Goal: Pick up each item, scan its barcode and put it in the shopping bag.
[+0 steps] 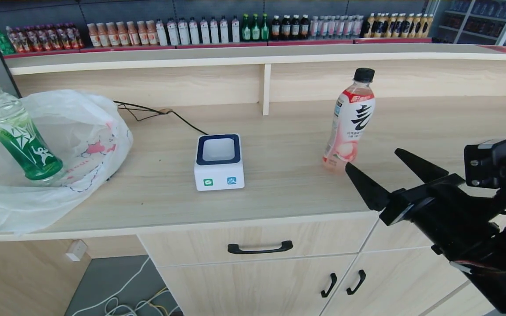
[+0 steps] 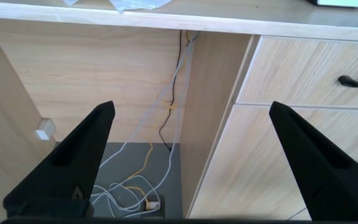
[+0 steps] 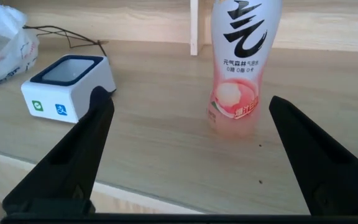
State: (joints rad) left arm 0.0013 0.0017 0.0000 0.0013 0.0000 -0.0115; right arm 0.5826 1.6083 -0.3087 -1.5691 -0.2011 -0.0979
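Note:
A pink drink bottle (image 1: 349, 120) with a black cap stands upright on the wooden counter, right of the white barcode scanner (image 1: 218, 161). My right gripper (image 1: 372, 160) is open just in front of the bottle, with nothing between its fingers; the right wrist view has the bottle (image 3: 241, 68) straight ahead between them and the scanner (image 3: 67, 87) off to the side. A green bottle (image 1: 16, 131) stands in the white plastic shopping bag (image 1: 86, 145) at the counter's left end. My left gripper (image 2: 191, 112) is open, facing the space under the counter.
A black cable (image 1: 160, 113) runs from the scanner to the back wall. Drawers and cabinet doors with black handles (image 1: 259, 249) sit under the counter edge. Loose cables (image 2: 142, 186) lie on the floor. Bottles line the far shelf (image 1: 235, 30).

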